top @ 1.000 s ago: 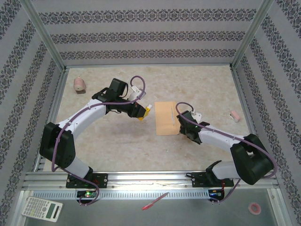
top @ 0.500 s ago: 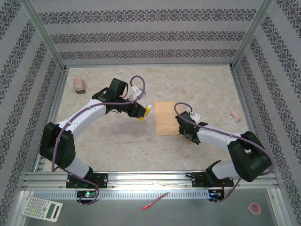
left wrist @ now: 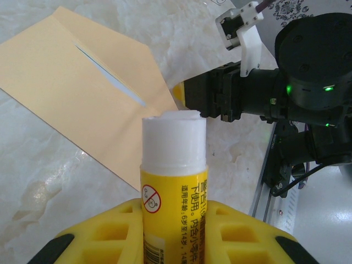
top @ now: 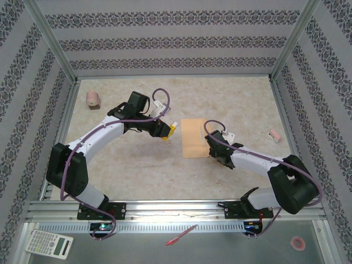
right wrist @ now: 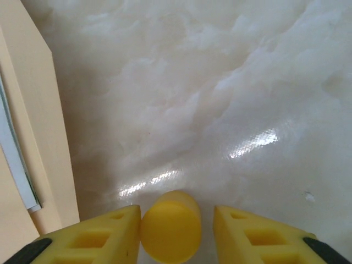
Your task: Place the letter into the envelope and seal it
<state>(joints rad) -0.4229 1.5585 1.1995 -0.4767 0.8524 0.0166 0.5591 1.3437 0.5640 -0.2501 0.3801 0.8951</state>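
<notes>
I'm gripping the glue stick [left wrist: 173, 165] in my left pincer [left wrist: 175, 223], right pincer [right wrist: 177, 220] open around its cap [right wrist: 169, 228], gluing the envelope [left wrist: 66, 88] next.

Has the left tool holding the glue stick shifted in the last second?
No. The left tool, gripping the glue stick, sits exactly as far from the pink object as before.

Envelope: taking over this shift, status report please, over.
Left claw shut on uncapped glue stick. Right claw open, cap between fingers. Envelope flat, letter edge showing.
</notes>
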